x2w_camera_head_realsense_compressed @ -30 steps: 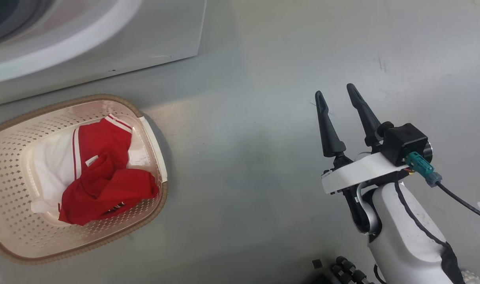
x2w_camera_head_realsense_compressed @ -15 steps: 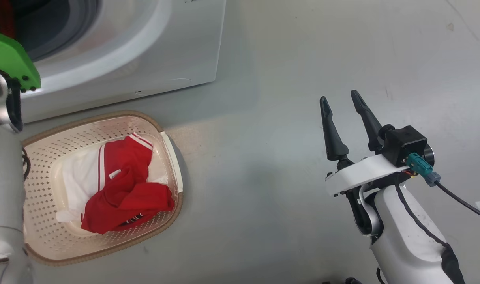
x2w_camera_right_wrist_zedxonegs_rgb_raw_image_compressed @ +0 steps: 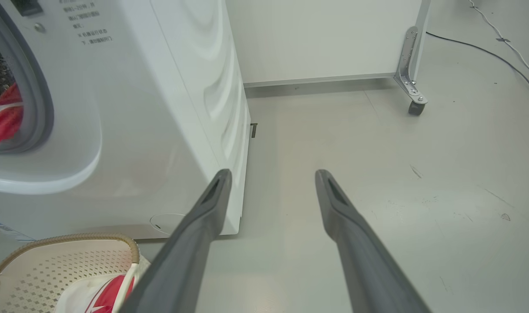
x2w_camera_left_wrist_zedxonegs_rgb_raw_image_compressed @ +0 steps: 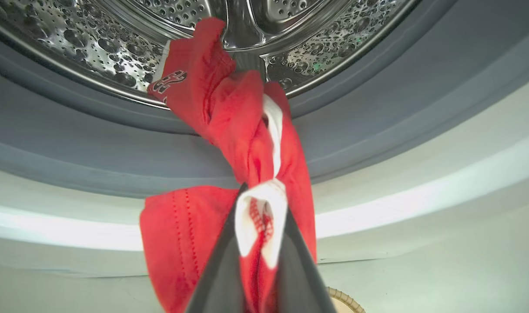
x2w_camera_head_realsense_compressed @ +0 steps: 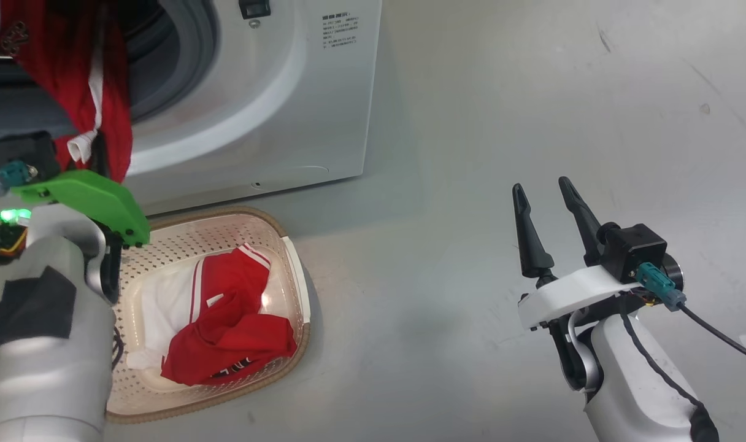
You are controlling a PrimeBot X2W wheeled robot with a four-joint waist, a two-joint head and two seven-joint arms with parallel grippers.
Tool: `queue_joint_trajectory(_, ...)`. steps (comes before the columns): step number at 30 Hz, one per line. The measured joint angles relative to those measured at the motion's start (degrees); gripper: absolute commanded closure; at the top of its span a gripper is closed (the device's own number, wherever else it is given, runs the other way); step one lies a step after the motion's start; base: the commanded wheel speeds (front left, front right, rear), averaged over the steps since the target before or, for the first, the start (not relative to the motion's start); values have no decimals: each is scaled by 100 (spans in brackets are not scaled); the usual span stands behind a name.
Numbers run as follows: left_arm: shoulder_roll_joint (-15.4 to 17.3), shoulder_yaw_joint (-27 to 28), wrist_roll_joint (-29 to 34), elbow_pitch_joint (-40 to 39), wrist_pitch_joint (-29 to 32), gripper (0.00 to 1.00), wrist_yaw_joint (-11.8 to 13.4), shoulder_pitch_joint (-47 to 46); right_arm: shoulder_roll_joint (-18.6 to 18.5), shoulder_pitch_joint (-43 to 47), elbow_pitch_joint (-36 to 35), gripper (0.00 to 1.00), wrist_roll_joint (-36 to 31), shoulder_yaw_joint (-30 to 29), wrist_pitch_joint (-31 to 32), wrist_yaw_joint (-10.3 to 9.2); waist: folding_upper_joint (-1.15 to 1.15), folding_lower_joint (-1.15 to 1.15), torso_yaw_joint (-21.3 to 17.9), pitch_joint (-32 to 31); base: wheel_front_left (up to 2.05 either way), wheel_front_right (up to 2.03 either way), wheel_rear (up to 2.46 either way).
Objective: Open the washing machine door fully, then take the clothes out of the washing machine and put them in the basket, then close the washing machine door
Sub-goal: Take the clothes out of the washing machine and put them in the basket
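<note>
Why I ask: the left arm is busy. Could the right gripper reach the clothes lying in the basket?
Probably yes: the right gripper is open and empty, bare floor lies between it and the basket, and the clothes there lie uncovered.

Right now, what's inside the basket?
Red and white clothes lie crumpled in the basket. They cover most of its floor, so anything underneath is hidden, and the robot's left arm blocks one end of the basket.

A red garment [x2w_camera_left_wrist_zedxonegs_rgb_raw_image_compressed: 234, 117] with white trim is clamped between the jaws of the left gripper [x2w_camera_left_wrist_zedxonegs_rgb_raw_image_compressed: 262, 195] and is stretched from them into the steel drum of the washing machine [x2w_camera_head_realsense_compressed: 299, 104]. More red clothes [x2w_camera_head_realsense_compressed: 232, 337] are piled in the cream basket [x2w_camera_head_realsense_compressed: 226, 236] beneath those jaws.
</note>
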Motion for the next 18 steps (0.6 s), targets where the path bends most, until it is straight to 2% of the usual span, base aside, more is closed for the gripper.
queue_joint_trajectory(7,-208,-124,-27,296,-221,100,-199,706,0,220,130,0,-46,-52,0,51,0,0,193,-397,0,0,0)
queue_joint_trajectory(18,-346,-457,11,679,-270,100,-307,1547,1,465,212,0,-107,-87,0,101,0,0,502,-820,0,0,0)
